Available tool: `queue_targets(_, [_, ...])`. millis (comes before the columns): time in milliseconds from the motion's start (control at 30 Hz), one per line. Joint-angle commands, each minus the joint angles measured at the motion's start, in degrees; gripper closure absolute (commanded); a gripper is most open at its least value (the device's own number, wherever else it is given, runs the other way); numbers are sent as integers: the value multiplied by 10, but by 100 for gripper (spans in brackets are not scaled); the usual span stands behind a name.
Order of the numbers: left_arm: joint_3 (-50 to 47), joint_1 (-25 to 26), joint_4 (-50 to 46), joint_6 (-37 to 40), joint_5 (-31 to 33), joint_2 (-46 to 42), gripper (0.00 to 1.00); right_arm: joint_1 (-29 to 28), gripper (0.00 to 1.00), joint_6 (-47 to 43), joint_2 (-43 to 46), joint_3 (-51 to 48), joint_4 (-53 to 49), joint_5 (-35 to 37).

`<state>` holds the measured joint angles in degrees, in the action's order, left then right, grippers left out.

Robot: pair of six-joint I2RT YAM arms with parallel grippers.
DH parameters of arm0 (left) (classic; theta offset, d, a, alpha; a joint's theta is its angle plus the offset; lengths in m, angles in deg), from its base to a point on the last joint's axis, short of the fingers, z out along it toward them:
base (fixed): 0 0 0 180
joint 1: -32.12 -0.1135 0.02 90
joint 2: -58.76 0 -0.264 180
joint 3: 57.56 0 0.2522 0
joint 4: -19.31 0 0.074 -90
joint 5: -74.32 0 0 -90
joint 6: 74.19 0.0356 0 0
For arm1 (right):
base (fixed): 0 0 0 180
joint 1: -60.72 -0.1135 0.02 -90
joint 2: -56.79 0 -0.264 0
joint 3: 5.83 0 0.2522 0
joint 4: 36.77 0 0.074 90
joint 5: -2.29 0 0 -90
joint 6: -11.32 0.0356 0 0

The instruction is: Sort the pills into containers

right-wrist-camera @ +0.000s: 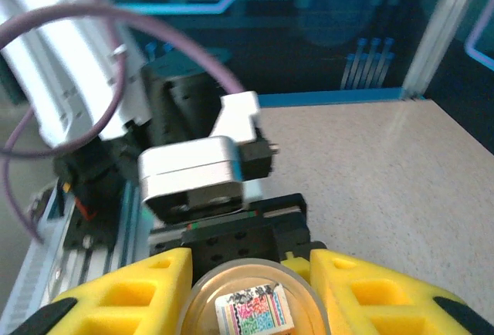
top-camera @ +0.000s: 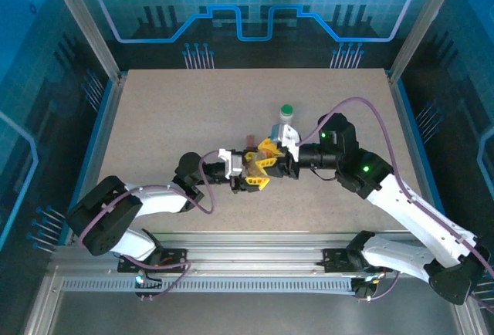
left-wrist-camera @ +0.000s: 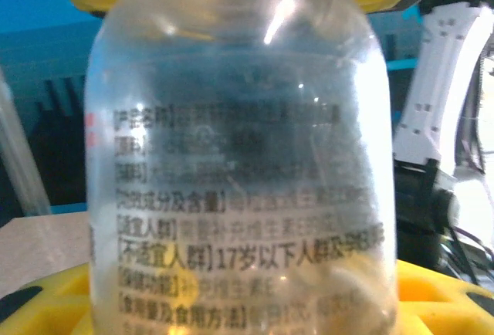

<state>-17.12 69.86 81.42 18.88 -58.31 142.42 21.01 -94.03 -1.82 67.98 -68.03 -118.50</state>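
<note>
Because the pills have to come out before they can be sorted, the left gripper (top-camera: 252, 170) is clamped across the body of a clear bottle (left-wrist-camera: 239, 157), with its yellow fingers (left-wrist-camera: 432, 289) pressing from either side. The right gripper (right-wrist-camera: 247, 289) pinches the bottle's round end, probably to twist it open. What look like pale pills (left-wrist-camera: 332, 277) lie low inside, blurred. Just beyond the grippers sits a small dark red-brown container (top-camera: 250, 140), its contents too small to tell. A green-capped bottle (top-camera: 287, 115) stands nearby.
</note>
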Motion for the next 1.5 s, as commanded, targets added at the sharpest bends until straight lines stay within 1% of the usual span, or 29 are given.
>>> queue_targets(0, [-1, -16, 31, -20, -49, -19, 100, 5, 100, -157, 0, 26, -123, -92])
queue_targets(67, [-2, -16, 27, -18, -56, -19, 100, 17, 99, -190, -9, 49, -155, -109])
queue_targets(100, [-2, -16, 24, -17, -62, -19, 100, 26, 86, -200, -15, 60, -169, -119])
queue_targets(133, [-3, -16, 21, -16, -65, -20, 100, 33, 79, -207, -21, 72, -183, -130])
queue_targets(200, [-3, -16, 11, -13, -69, -21, 100, 48, 73, -220, -35, 97, -216, -153])
queue_targets(267, [-2, -17, -1, -9, -70, -21, 100, 52, 69, -224, -47, 117, -233, -146])
queue_targets(333, [-1, -17, -9, -2, -67, -21, 100, 52, 58, -220, -50, 126, -234, -134])
queue_targets(400, [-3, -18, -10, 3, -58, -19, 100, 52, 37, -213, -47, 131, -228, -121])
queue_targets(433, [-4, -18, -10, 5, -55, -18, 100, 52, 30, -205, -42, 130, -220, -114])
queue_targets(533, [-3, -19, -10, 10, -46, -16, 100, 52, 15, -191, -21, 121, -195, -108])
queue_targets(633, [-5, -20, -11, 19, -32, -12, 100, 52, 5, -174, 3, 113, -174, -107])
queue_targets(700, [-5, -20, -10, 23, -17, -10, 100, 52, 3, -154, 13, 109, -158, -94])
queue_targets(767, [-7, -20, -7, 29, 10, -7, 100, 51, 4, -95, 22, 101, -111, -45])
queue_targets(833, [-11, -20, 0, 36, 63, -5, 100, 47, 10, 32, 25, 82, -18, 64])
queue_targets(867, [-10, -19, 0, 36, 94, -3, 100, 46, 12, 98, 23, 75, 19, 116])
queue_targets(900, [-11, -20, -3, 40, 124, -1, 100, 45, 17, 176, 19, 67, 54, 182])
queue_targets(933, [-10, -20, -8, 48, 146, 1, 100, 43, 27, 233, 12, 67, 63, 218])
queue_targets(967, [-7, -20, -13, 49, 163, 3, 100, 38, 34, 287, 2, 74, 56, 259])
queue_targets(1067, [0, -19, -15, 49, 213, 9, 100, 14, 37, 382, -31, 115, -13, 368])
queue_targets(1133, [4, -19, -19, 52, 240, 11, 100, -6, 37, 400, -49, 135, -40, 410])
queue_targets(1167, [5, -19, -22, 56, 245, 11, 100, -13, 37, 405, -54, 137, -42, 419])
queue_targets(1300, [13, -15, -46, 73, 270, 9, 100, -29, 35, 436, -78, 133, -29, 416])
queue_targets(1467, [19, -4, -53, 90, 293, 9, 100, -39, 32, 448, -111, 138, -27, 413])
